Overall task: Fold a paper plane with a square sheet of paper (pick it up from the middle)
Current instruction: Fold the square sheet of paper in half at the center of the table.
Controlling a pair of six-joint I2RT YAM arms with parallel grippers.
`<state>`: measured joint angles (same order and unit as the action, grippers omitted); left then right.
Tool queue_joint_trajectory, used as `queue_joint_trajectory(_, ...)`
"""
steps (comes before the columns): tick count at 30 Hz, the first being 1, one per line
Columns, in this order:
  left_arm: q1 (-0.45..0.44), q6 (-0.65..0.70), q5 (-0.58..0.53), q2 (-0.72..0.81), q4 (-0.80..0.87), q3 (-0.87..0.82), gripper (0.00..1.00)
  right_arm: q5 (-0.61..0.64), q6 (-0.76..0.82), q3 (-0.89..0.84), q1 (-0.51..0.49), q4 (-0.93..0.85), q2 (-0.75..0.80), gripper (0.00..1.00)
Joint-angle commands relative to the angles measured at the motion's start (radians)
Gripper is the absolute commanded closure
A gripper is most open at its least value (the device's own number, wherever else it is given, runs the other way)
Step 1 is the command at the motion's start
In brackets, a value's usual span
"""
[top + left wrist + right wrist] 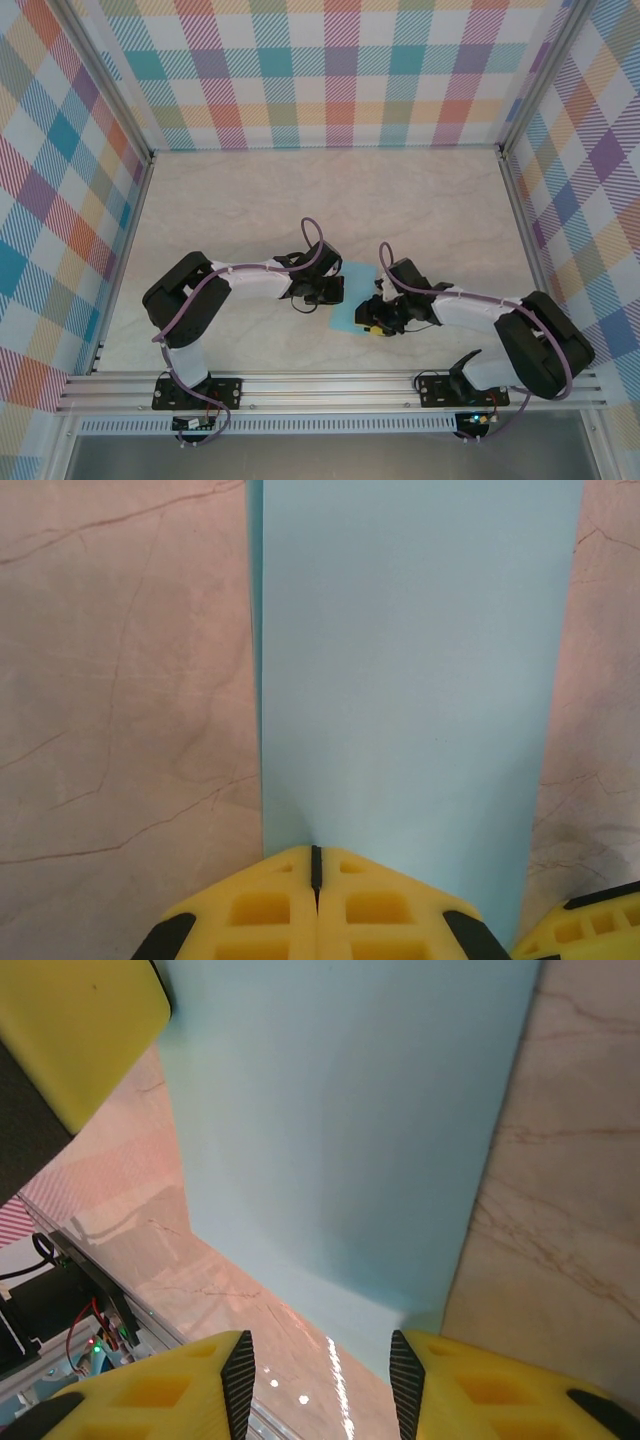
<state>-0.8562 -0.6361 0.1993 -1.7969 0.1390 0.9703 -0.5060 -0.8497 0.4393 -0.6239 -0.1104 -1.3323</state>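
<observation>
The light-blue square sheet of paper [352,300] lies on the marble table between my two grippers, showing as an oblong strip [420,680]. My left gripper [335,290] is at its left edge. Its yellow jaws are shut [316,855], and the paper puckers into their tips. My right gripper [375,322] is at the near right corner, with its jaws open [320,1355]. Its right fingertip [405,1370] touches the sheet's near edge [340,1160], which is slightly raised. A yellow finger [80,1030] of the left gripper shows over the sheet's far side. The paper plane is out of view.
The aluminium rail [330,385] with both arm bases runs along the near edge, close behind the right gripper. Checked walls [330,70] enclose the table on three sides. Bare marble [330,200] stretches beyond the paper.
</observation>
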Motion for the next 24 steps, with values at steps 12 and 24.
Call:
queue_joint_trajectory(12,-0.012,-0.004,-0.01,0.013,0.079,-0.019,1.0,-0.046,0.025,-0.019,-0.016,0.027,-0.062,0.56)
queue_joint_trajectory(24,-0.013,-0.014,-0.036,0.133,0.085,-0.034,0.93,0.291,0.098,0.162,-0.014,-0.33,0.088,0.57)
